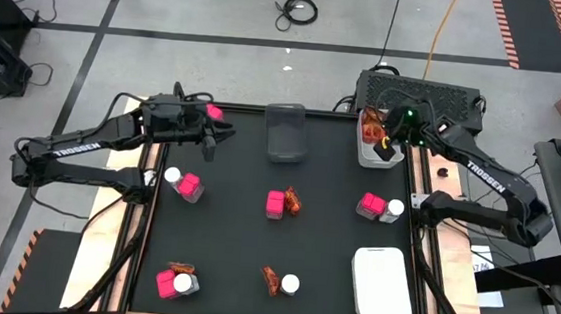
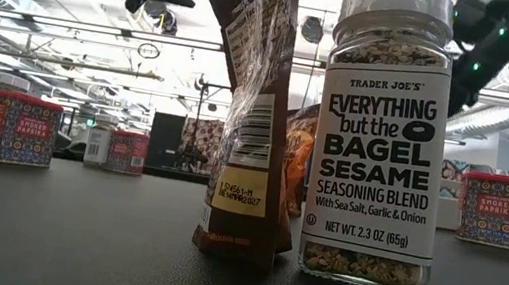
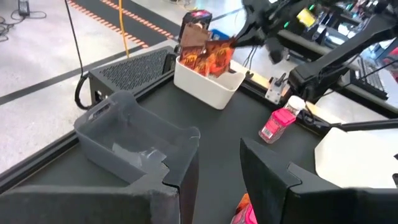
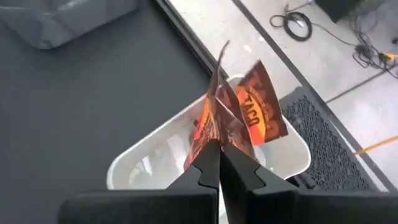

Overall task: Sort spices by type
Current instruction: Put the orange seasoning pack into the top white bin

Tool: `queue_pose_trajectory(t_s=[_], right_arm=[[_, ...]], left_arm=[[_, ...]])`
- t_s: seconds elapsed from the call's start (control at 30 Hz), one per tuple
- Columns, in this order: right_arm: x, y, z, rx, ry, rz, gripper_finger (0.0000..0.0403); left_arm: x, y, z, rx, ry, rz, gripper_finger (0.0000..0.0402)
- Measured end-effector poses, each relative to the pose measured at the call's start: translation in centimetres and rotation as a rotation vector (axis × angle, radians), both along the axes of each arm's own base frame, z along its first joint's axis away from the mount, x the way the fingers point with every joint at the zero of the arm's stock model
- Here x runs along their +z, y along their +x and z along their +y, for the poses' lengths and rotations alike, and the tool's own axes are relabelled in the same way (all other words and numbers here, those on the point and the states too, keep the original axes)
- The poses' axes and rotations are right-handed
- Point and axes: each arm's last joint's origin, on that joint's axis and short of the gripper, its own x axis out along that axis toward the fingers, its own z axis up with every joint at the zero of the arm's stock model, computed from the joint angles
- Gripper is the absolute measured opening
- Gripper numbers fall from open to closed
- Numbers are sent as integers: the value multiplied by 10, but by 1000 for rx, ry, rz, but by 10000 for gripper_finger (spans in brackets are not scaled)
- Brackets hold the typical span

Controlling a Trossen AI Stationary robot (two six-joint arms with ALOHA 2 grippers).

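Spanning taped floor (image 1: 221, 17), black tabletop (image 1: 234, 234)

Pink packs (image 1: 190, 186), white-lidded jars (image 1: 290, 284), orange-red sachets (image 1: 294, 202) scattered on table, one sachet (image 4: 219, 124) over bin

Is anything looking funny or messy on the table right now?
Nothing is spilled or broken. The spices are still mixed up in little clumps, like the jar beside a sachet. The right gripper is shut on an orange sachet over the white bin. The left gripper is open and holds nothing.
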Motion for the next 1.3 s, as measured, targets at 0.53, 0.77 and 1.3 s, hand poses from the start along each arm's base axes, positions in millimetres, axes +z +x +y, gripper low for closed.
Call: queue_pose_trajectory(t_s=[0.53, 0.77, 1.3], right_arm=[[-49, -4, -11, -107, -51, -114, 0], [-62, -7, -8, -126, -14, -107, 0], [-66, -6, -9, -147, -18, -149, 0]], left_arm=[[-1, 0, 0, 9, -26, -1, 119], [-1, 0, 0, 9, -26, -1, 119], [-1, 0, 0, 9, -26, -1, 119]])
